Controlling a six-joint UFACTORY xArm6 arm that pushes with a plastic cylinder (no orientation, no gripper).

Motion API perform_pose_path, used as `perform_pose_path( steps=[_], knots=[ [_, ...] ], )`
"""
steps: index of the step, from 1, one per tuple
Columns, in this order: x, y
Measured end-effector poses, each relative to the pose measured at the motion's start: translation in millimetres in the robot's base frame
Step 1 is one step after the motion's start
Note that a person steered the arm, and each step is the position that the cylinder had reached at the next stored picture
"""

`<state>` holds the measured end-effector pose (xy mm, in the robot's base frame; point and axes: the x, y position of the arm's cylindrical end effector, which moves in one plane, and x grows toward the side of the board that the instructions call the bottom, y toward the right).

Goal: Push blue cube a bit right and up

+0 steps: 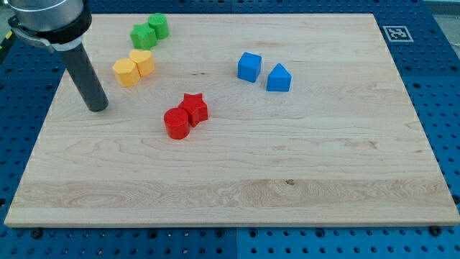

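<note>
Nearest the camera sits the red cylinder (176,123), touching the red star (194,108). From that cylinder, the blue cube (249,66) lies up and to the view's right on the counter (230,187). My tip (97,108) stands well left of the cylinder. No jaws on this rod.

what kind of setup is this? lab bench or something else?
Likely a robotics lab bench: a wooden board on a blue perforated table, a fiducial marker at the board's corner, and my tip left of coloured blocks.
</note>
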<state>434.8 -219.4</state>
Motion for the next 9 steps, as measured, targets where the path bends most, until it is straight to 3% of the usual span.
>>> perform_pose_path(
  steps=[1, 3, 6, 9],
  knots=[
    [0, 3],
    [-5, 77],
    [-67, 197],
    [-69, 211]
  ],
)
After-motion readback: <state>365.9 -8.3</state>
